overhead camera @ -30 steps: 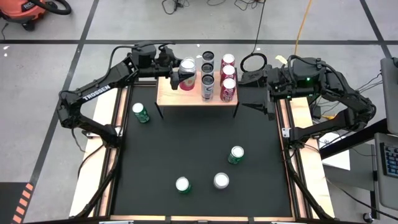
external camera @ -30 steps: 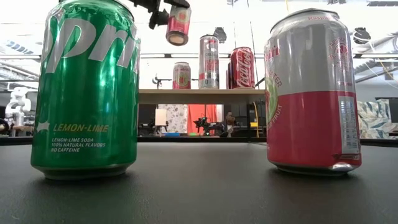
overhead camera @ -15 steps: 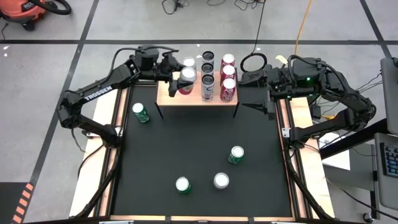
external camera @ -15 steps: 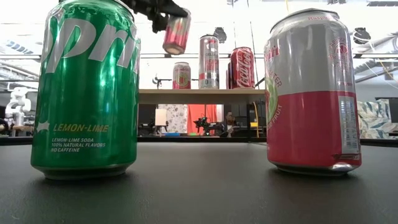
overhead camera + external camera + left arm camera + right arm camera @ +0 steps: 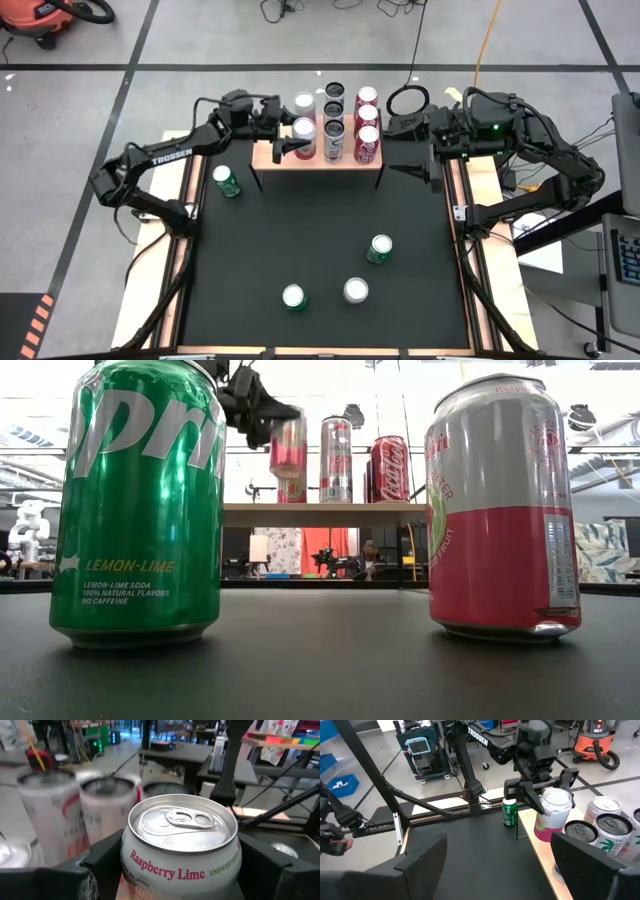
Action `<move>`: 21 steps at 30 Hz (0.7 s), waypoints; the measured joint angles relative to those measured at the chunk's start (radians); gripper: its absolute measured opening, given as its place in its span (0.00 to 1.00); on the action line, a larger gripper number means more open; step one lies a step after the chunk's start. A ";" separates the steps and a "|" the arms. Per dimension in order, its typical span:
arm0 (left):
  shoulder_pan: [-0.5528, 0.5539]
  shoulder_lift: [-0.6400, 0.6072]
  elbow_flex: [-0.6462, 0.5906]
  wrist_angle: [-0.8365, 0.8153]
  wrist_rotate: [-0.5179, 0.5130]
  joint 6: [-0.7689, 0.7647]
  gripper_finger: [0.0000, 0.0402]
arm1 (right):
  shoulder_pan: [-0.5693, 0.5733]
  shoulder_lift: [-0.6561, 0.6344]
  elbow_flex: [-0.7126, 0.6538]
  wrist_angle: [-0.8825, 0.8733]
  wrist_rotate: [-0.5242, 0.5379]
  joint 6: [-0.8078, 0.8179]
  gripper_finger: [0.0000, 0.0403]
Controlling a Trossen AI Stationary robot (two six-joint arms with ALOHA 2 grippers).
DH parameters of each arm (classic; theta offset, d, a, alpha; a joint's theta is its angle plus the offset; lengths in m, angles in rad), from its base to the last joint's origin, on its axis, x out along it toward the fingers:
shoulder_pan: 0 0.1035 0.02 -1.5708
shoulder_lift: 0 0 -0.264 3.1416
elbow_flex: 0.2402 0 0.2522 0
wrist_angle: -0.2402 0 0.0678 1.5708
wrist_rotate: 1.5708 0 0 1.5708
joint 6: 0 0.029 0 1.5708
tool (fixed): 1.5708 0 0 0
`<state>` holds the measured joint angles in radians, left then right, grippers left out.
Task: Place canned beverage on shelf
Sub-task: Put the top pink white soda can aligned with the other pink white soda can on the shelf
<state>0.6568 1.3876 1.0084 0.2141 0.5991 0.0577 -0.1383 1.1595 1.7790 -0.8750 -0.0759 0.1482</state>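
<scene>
My left gripper (image 5: 298,136) is shut on a white-and-pink Raspberry Lime can (image 5: 180,845), held over the left part of the shelf (image 5: 268,160), a low stand with a wood top and black legs. In the low view the can (image 5: 288,448) hangs above the shelf top (image 5: 330,513), in front of a can that stands there. Several cans stand on the shelf in rows (image 5: 334,128). My right gripper (image 5: 500,870) is open and empty at the shelf's right end (image 5: 398,148). My left gripper pinches the can's side wall (image 5: 129,865) between its two fingers (image 5: 95,870), which sit on opposite sides just below the top rim. The fingers come about level from the table's left. The can hangs nearly upright, top up, clear of the shelf top.
On the black table top stand a green can (image 5: 226,180) at the left, a green can (image 5: 379,248) at the right, and a green can (image 5: 293,297) and a silver-topped can (image 5: 355,290) near the front. Red cans (image 5: 367,115) fill the shelf's right row.
My left gripper has gone down toward the shelf top with the can. The can has turned from tilted, with its bottom showing in the low view, to nearly upright. The gripper has stayed shut on it.
</scene>
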 joint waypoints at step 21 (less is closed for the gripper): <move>0.004 0.004 -0.050 -0.019 -0.035 0.132 0.75 | 0.000 0.048 -0.001 0.074 0.104 0.023 0.82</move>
<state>0.6608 1.3915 0.9588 0.1947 0.5645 0.1898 -0.1383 1.2074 1.7782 -0.8010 0.0279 0.1715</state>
